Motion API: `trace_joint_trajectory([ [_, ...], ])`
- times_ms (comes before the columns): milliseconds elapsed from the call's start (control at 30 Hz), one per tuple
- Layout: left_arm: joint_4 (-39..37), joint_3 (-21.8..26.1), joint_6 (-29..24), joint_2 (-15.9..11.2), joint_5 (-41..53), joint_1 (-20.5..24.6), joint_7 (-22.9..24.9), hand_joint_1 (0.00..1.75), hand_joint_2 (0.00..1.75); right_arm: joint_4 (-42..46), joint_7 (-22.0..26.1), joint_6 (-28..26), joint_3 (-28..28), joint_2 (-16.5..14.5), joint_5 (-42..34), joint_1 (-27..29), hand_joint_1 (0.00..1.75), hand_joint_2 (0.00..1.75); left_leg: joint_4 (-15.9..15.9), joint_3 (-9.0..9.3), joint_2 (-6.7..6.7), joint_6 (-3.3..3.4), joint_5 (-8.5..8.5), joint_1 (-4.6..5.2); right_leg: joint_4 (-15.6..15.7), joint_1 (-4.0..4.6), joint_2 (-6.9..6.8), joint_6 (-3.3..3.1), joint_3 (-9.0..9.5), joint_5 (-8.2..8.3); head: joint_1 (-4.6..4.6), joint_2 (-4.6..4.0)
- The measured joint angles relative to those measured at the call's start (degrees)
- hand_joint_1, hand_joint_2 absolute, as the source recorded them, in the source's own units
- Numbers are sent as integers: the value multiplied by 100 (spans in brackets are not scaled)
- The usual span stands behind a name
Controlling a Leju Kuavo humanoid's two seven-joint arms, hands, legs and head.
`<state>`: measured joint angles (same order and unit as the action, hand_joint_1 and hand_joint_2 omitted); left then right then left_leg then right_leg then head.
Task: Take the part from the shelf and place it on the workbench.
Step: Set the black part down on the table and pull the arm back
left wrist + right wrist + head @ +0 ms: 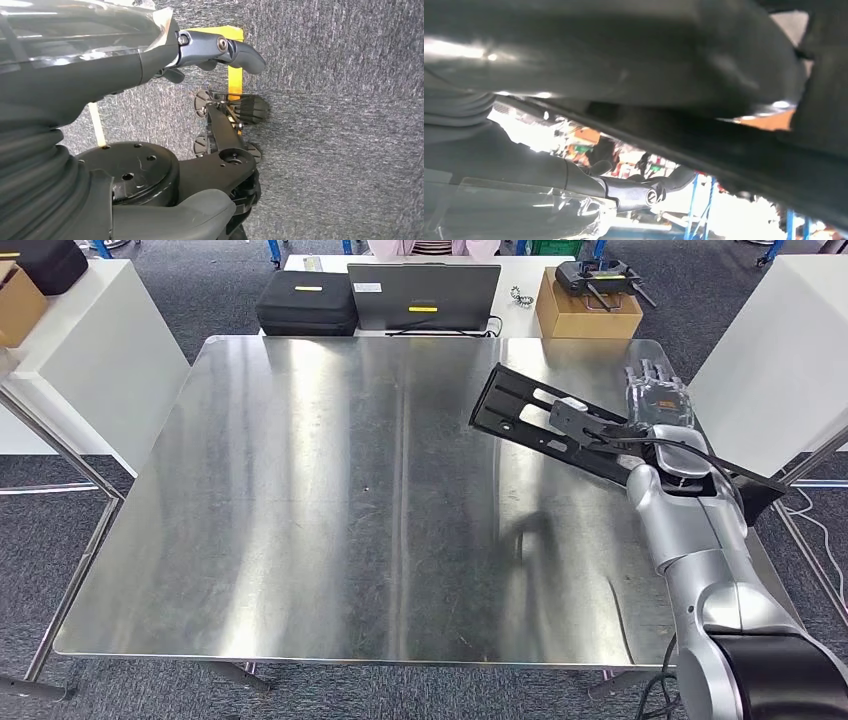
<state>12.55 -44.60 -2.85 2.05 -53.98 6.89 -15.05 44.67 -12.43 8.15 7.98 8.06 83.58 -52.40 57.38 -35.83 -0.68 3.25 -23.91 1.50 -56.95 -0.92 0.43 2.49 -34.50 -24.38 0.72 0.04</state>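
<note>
The right hand (655, 400) reaches over the far right part of the steel tabletop (330, 490) and holds a long black slotted part (530, 415), its fingers (650, 375) lying over the piece while the thumb comes underneath. The part runs diagonally: its broad end points toward the middle of the tabletop, and its narrow end sticks out past the right edge, beside the silver forearm. Whether the part touches the steel or hangs just above it cannot be told. In the right wrist view the part (704, 140) passes as a dark band between the thumb (644, 192) and the fingers.

The left hand (220, 50) hangs down over grey carpet (340, 125), holding nothing, its fingers loosely curled.

The whole left and middle of the tabletop lies bare. Beyond the far edge, well apart from the part, stand a black case (305, 302), a laptop (424, 295) and a cardboard box (585, 312). A white cabinet (775, 360) stands near the right edge.
</note>
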Motion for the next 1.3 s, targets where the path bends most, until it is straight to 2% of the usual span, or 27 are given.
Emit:
trace_joint_trajectory([
  [333, 0, -28, 39, -10, 99, 0, 25, 0, 175, 248, 175, 649, -194, 130, -606, 75, 0, 0, 0, 0, 0, 1, -1, 0, 0, 0, 0, 0, 0, 0, 1, 0],
  [1300, 0, -42, 103, -13, 175, -4, 5, 0, 175, 339, 272, 562, -147, 115, -1095, 255, 0, 0, -1, -1, 0, 1, -1, 0, 0, 1, 0, 0, 2, 0, 1, 0],
])
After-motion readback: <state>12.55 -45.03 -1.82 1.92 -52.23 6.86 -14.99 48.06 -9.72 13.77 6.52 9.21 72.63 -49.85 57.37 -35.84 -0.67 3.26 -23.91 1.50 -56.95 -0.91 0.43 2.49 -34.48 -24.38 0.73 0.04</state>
